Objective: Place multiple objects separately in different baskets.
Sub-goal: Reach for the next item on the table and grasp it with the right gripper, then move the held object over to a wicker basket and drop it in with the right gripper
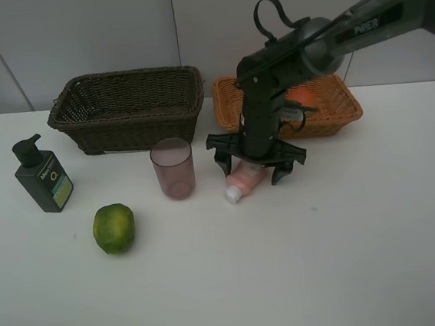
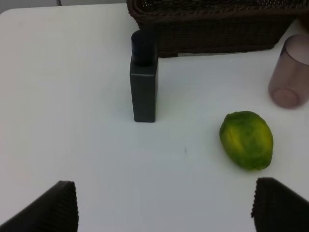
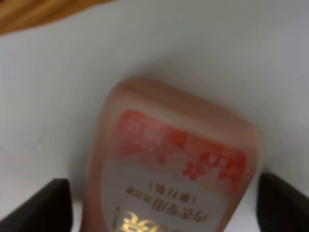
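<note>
A pink tube (image 1: 244, 180) with a white cap lies on the white table in front of the light tan basket (image 1: 343, 108). My right gripper (image 1: 253, 171) is open and low over it, one finger on each side; the right wrist view shows the tube (image 3: 174, 159) close up between the fingertips (image 3: 48, 205). A mauve cup (image 1: 173, 167), a green citrus (image 1: 114, 228) and a dark green pump bottle (image 1: 43, 176) stand on the left. The dark brown basket (image 1: 127, 106) is behind them. My left gripper (image 2: 166, 210) is open and empty, short of the citrus (image 2: 246, 140) and the bottle (image 2: 144, 82).
An orange item (image 1: 301, 95) shows in the tan basket, partly hidden by the right arm. The cup (image 2: 289, 77) and the dark basket (image 2: 212, 24) show in the left wrist view. The table (image 1: 327, 260) is bare at the front right.
</note>
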